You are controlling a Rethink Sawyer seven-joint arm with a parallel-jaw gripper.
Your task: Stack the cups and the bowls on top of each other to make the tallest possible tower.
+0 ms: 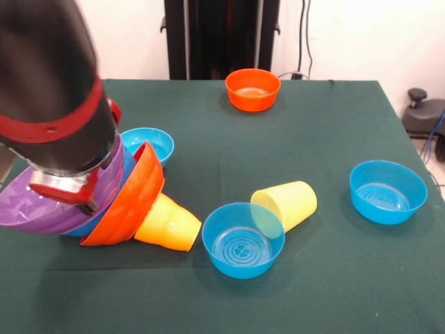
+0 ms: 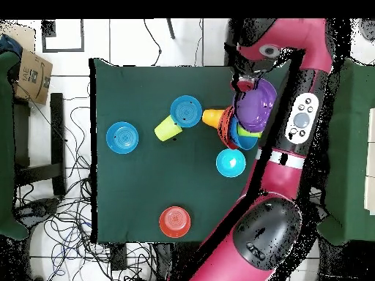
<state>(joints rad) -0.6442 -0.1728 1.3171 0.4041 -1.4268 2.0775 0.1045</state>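
Observation:
The tower lies tipped on its side at the table's left edge: a large purple bowl, a large blue bowl and a large orange bowl nested together, with an orange cup pointing right. In the overhead view the same purple bowl, orange bowl and orange cup show, with a lime green sliver between the bowls. My gripper is over the purple bowl, at its rim in the overhead view. The arm hides its state.
A pale yellow cup lies on its side against a medium blue bowl. Another medium blue bowl stands at the right. A small blue bowl sits behind the pile. A small orange bowl stands at the far edge.

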